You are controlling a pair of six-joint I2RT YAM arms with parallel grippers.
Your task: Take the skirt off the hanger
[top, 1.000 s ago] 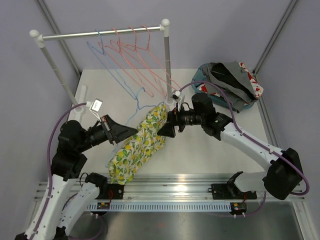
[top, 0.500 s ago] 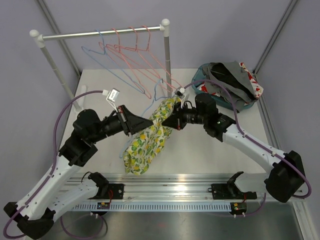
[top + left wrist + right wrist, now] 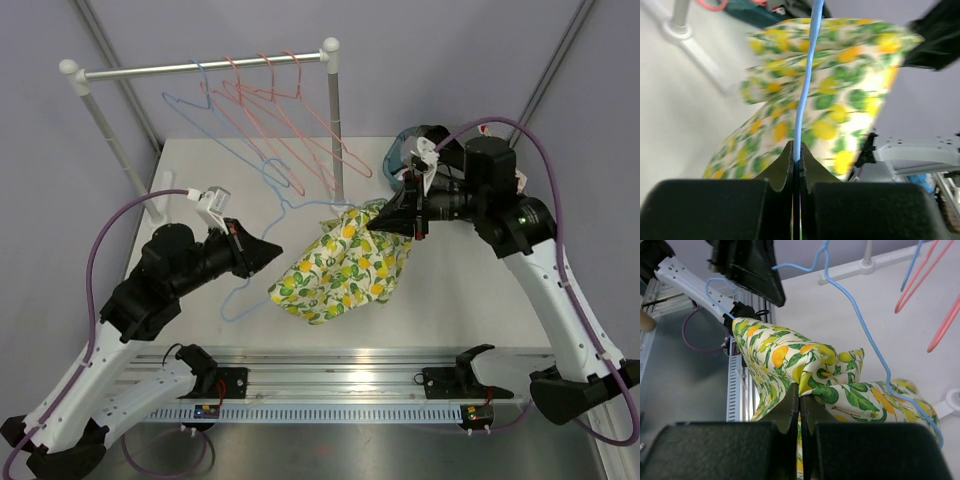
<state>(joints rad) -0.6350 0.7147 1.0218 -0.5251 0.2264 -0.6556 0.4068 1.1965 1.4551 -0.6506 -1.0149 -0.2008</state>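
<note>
The skirt, white with yellow lemons and green leaves, hangs spread above the table's middle. My right gripper is shut on a fold of its upper edge, seen up close in the right wrist view as the skirt pinched at the gripper. The blue wire hanger lies to the skirt's left, one arm still running into the cloth. My left gripper is shut on the hanger wire, with the skirt just beyond its gripper tips.
A clothes rail at the back carries several pink and blue hangers, its right post just behind the skirt. A teal basket of clothes sits at the back right, partly behind my right arm. A metal rail runs along the near edge.
My right gripper shut on the skirt and pulled it up and to the right. The left gripper held the hanger nearly still, so the skirt now hangs spread out between them.
</note>
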